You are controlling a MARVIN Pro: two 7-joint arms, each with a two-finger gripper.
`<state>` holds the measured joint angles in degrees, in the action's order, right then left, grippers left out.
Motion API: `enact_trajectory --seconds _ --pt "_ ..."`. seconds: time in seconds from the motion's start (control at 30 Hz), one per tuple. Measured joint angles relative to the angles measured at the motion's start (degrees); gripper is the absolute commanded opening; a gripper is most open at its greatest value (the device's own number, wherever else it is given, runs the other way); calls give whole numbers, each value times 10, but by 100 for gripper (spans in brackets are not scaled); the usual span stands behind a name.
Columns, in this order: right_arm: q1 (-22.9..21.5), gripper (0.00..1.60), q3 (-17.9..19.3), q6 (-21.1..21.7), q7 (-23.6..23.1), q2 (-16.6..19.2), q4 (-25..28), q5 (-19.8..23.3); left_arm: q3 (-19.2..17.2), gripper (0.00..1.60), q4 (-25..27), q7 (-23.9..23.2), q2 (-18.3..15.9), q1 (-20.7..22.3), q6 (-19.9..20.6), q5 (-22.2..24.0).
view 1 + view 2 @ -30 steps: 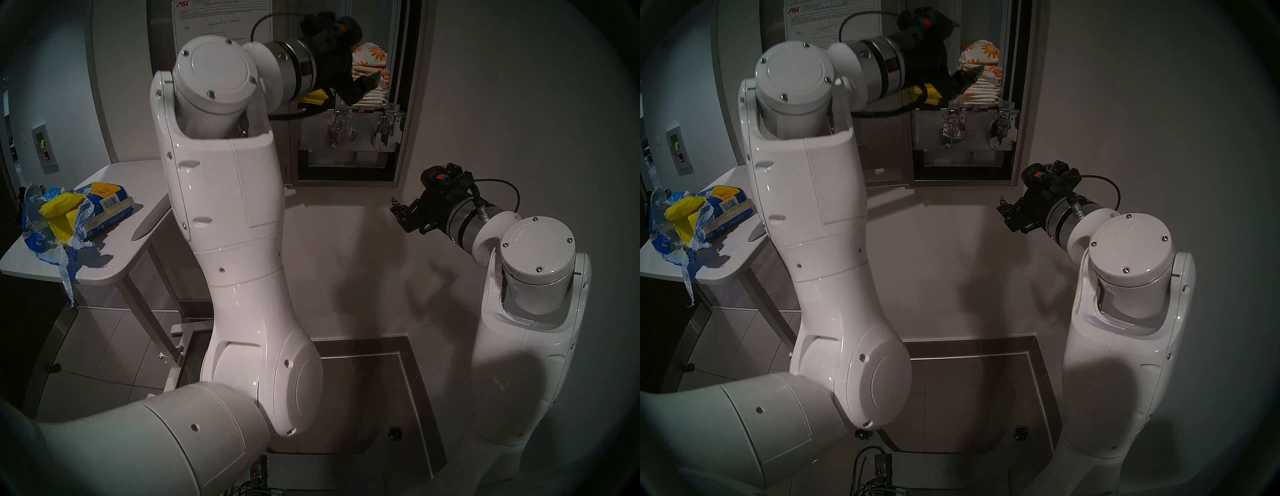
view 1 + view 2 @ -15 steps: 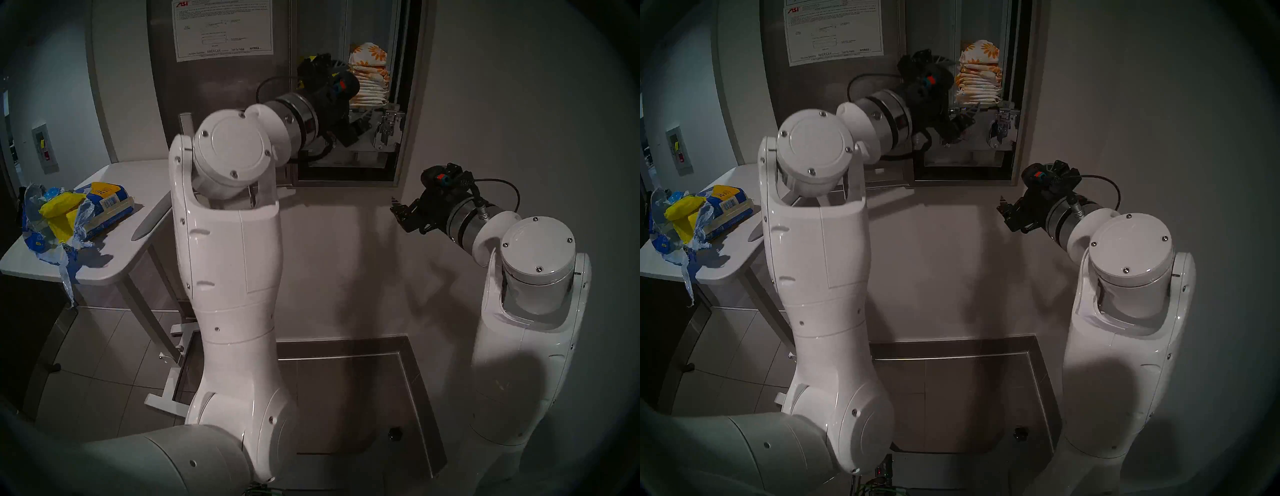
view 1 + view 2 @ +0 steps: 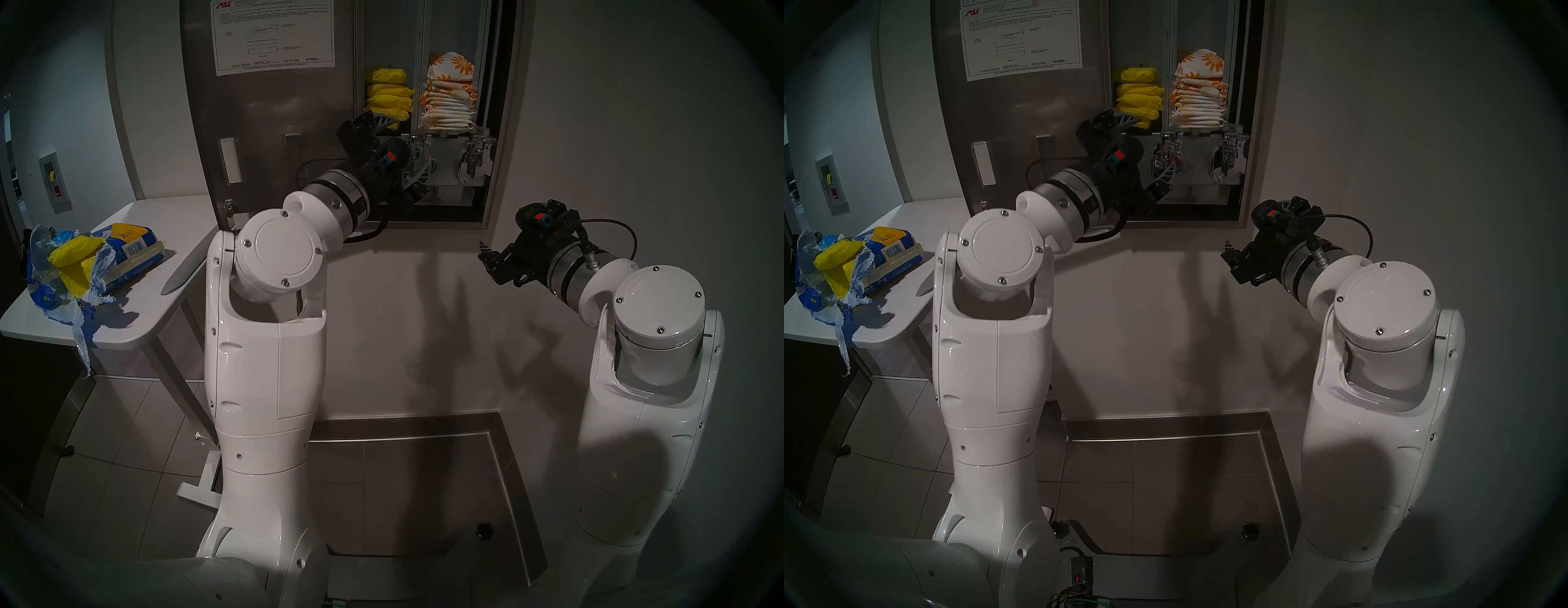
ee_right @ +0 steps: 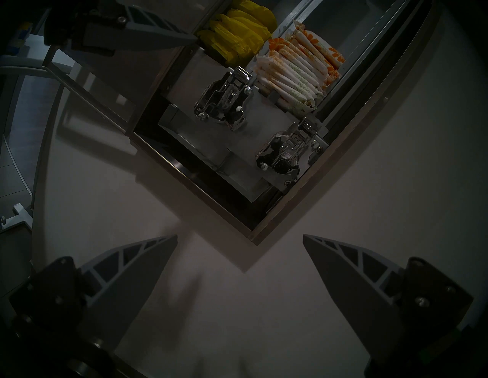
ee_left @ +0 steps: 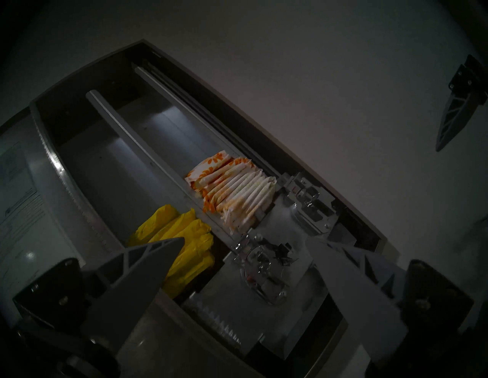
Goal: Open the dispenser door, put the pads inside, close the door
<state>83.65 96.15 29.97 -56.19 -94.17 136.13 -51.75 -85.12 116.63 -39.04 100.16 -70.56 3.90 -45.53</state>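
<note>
The dispenser door (image 3: 263, 110) (image 3: 1021, 114) stands swung open to the left, its white instruction sheet facing me. Inside the cabinet's right column lies a stack of the pads (image 3: 449, 102) (image 3: 1199, 99) (image 5: 235, 190) (image 4: 298, 68), white with orange daisies. My left gripper (image 3: 407, 148) (image 3: 1151, 146) (image 5: 245, 240) hangs open and empty in front of the cabinet's lower left, below the pads and apart from them. My right gripper (image 3: 485, 257) (image 3: 1229, 254) (image 4: 240, 236) is open and empty, facing the wall below the cabinet's right corner.
Yellow packets (image 3: 388, 95) (image 5: 184, 253) fill the left column. Two chrome lever mechanisms (image 3: 471, 161) (image 4: 224, 105) sit under the stacks. A white side table (image 3: 140, 322) at the left carries a torn blue-and-yellow bag (image 3: 85, 263). A steel floor frame (image 3: 500, 450) lies below.
My left arm has dropped and drawn back from the pad stack to the level of the lever mechanisms, uncovering the yellow packets. Its gripper stays open. The right arm has not moved.
</note>
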Motion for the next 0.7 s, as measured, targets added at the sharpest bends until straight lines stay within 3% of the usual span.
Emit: enact_trajectory --seconds 0.43,0.7 --pt "0 160 0 0 0 0 0 0 -3 160 29 118 -28 -46 -18 23" --pt "0 160 0 0 0 0 0 0 -32 160 51 143 -36 -53 -25 24"
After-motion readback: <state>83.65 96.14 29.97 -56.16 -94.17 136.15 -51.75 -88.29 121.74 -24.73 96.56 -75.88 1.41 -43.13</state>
